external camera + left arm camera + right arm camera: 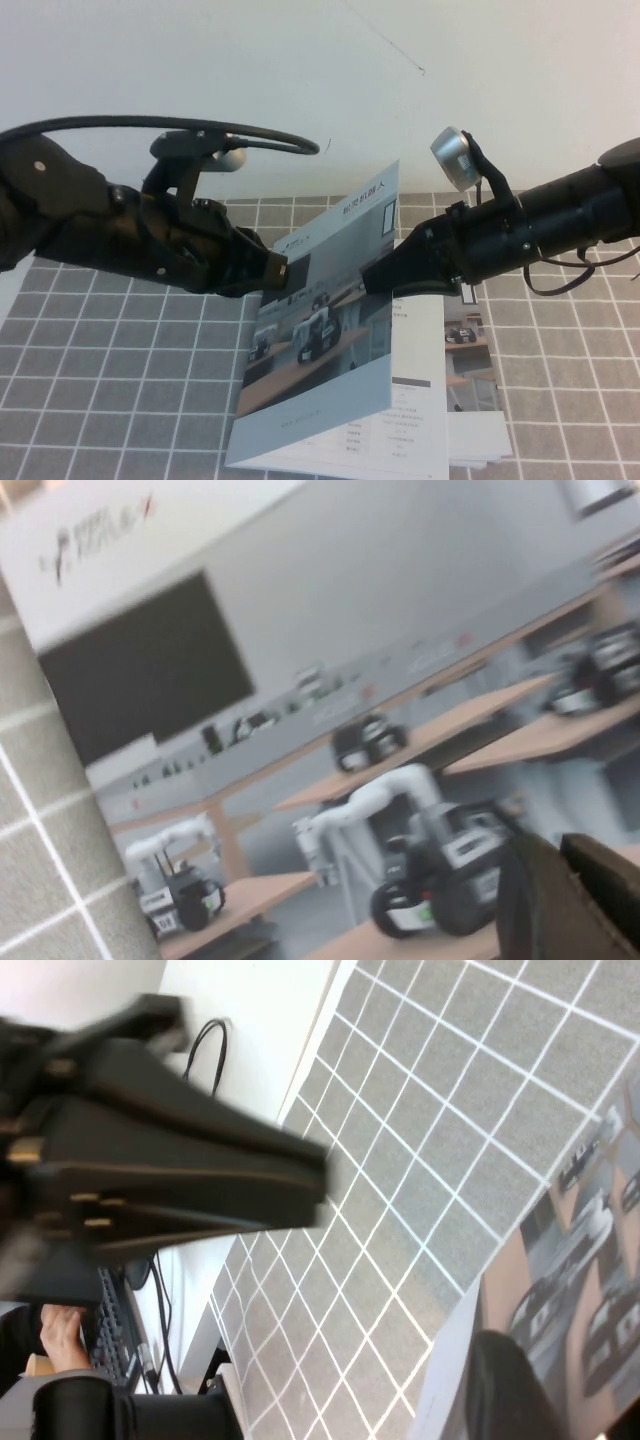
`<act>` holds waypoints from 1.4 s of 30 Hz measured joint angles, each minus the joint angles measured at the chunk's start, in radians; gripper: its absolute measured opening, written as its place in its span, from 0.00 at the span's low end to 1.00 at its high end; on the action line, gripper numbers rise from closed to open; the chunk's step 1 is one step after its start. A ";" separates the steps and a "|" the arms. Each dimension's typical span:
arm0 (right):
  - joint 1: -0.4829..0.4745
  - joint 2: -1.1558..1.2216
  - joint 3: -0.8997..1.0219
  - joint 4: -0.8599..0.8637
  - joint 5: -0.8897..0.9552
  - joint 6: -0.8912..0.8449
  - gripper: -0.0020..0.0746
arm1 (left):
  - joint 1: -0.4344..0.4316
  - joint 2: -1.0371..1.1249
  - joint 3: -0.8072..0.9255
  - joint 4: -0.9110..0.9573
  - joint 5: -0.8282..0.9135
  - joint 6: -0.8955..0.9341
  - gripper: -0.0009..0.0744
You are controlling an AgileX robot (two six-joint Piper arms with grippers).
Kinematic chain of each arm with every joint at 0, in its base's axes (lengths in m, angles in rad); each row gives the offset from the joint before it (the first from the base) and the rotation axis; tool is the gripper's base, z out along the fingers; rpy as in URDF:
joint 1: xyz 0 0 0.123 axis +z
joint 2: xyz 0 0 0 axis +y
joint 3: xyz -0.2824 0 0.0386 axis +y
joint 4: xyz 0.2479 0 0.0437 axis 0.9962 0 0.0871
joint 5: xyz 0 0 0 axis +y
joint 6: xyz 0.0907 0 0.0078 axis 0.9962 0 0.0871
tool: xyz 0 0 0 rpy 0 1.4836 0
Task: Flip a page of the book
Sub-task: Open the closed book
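Book (330,360) on the checked desk (110,380), cover lifted halfway. Right gripper (372,278) fingers clamped on the cover's edge; left gripper (280,270) at the opposite edge, fingers shut. The cover has yet to be laid over.

The right wrist view shows the left gripper (300,1175), dark and blurred, above the grey tiled cloth (420,1150). The book (570,1260) cover with robot photos lies at one corner, a dark finger (505,1390) on it.
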 joint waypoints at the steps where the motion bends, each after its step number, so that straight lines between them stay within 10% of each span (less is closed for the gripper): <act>1: 0.000 0.000 0.000 0.002 -0.001 -0.003 0.31 | 0.000 -0.020 0.000 0.006 0.003 0.000 0.03; 15: 0.044 0.000 0.000 0.082 -0.008 -0.035 0.31 | 0.000 -0.081 0.000 0.471 0.010 -0.380 0.03; 42: 0.126 0.000 -0.172 0.093 -0.036 -0.081 0.31 | 0.000 -0.538 0.000 0.286 0.304 -0.244 0.03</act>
